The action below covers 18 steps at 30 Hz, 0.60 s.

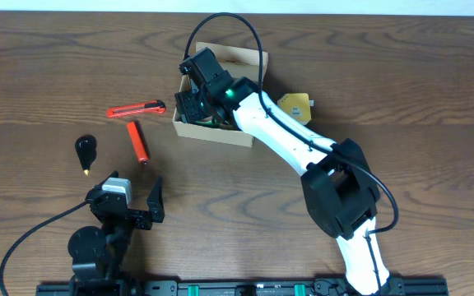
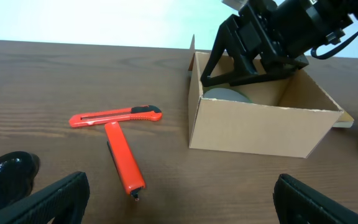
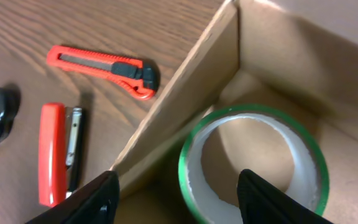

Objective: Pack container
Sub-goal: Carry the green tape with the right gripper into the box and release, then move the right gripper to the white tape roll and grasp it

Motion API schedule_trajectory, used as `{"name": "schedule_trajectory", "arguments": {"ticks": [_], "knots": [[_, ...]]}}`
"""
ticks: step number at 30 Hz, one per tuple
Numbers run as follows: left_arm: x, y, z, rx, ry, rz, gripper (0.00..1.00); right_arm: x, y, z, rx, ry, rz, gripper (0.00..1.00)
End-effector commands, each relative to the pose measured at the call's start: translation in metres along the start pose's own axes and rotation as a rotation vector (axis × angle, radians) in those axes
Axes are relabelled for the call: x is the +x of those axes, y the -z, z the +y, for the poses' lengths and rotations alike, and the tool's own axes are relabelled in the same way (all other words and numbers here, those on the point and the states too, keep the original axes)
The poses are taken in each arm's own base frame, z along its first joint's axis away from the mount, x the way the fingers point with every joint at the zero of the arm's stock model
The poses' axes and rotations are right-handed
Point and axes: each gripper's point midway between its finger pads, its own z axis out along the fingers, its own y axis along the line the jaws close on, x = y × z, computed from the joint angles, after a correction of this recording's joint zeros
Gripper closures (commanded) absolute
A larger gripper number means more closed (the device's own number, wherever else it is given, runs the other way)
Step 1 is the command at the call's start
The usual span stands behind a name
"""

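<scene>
Tan-brown cardboard box far centre, right gripper inside it, fingers parted, grasping nothing, green-rimmed white tape roll flat beneath, its green plain only from the right wrist, left gripper near left, splayed and empty.

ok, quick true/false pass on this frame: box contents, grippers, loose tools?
1. A green-edged tape roll lies inside the container. True.
2. The left gripper holds the red box cutter. False: it is open and empty; the cutter lies on the table, left of the container.
3. The right gripper is open at the container. True.
4. The black tool is in the container. False: it lies on the table, well left of it.
5. The container is closed. False: its top is open.
</scene>
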Motion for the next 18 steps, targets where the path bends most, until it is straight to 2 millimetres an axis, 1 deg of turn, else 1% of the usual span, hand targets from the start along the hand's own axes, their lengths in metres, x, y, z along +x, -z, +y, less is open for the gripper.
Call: {"name": "schedule_trajectory", "arguments": {"ticks": [1, 4, 6, 8, 9, 12, 15, 16, 18], "knots": [[0.011, -0.003, 0.003, -0.011, -0.009, 0.022, 0.05, -0.026, 0.043, 0.008, -0.057, 0.009, -0.066, 0.36], [0.011, -0.003, 0.003, -0.011, -0.009, 0.022, 0.04, -0.038, 0.081, 0.006, -0.055, 0.054, -0.105, 0.36], [0.011, -0.003, 0.003, -0.011, -0.009, 0.022, 0.05, -0.042, 0.109, -0.006, -0.02, 0.069, -0.114, 0.37], [0.011, -0.003, 0.003, -0.011, -0.009, 0.022, 0.05, -0.042, 0.136, -0.032, 0.076, 0.038, -0.116, 0.38], [0.011, -0.003, 0.003, -0.011, -0.009, 0.022, 0.05, -0.04, 0.15, -0.049, 0.135, 0.017, -0.115, 0.38], [0.011, -0.003, 0.003, -0.011, -0.009, 0.022, 0.05, -0.027, 0.182, -0.101, 0.278, -0.045, -0.066, 0.4], [0.011, -0.003, 0.003, -0.011, -0.01, 0.022, 0.05, -0.005, 0.194, -0.143, 0.341, -0.104, 0.028, 0.43], [0.011, -0.003, 0.003, -0.011, -0.009, 0.022, 0.05, 0.007, 0.196, -0.16, 0.364, -0.134, 0.067, 0.43], [0.011, -0.003, 0.003, -0.011, -0.009, 0.022, 0.05, 0.026, 0.195, -0.185, 0.39, -0.175, 0.122, 0.43]]}}
